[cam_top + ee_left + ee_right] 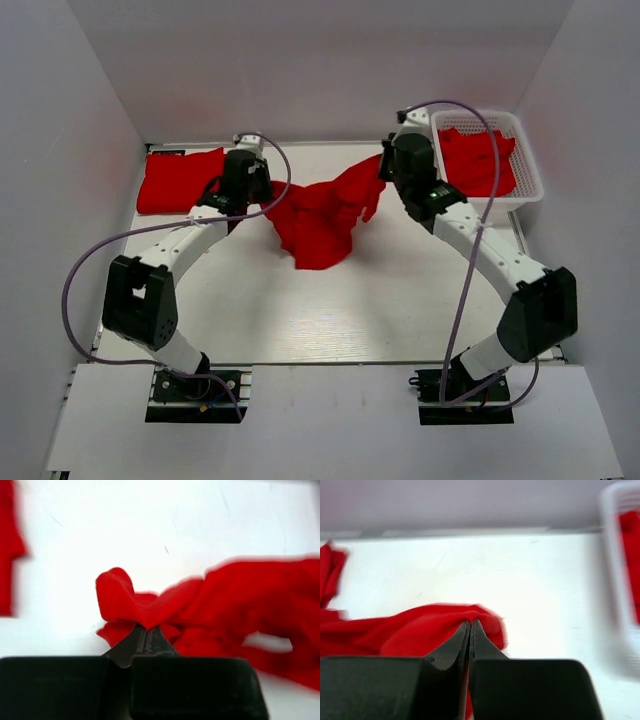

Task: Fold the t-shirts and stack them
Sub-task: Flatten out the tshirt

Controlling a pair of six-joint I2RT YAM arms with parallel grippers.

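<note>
We are holding the red t-shirt stretched between both arms above the far half of the table. The left gripper is pinching one bunched edge with its jaws closed on the cloth, and the right gripper is clamping the opposite edge likewise. The held edge is running left to right between the jaws, the body sagging toward the table's middle. A folded shirt is lying at the far left corner, nearer our left arm.
</note>
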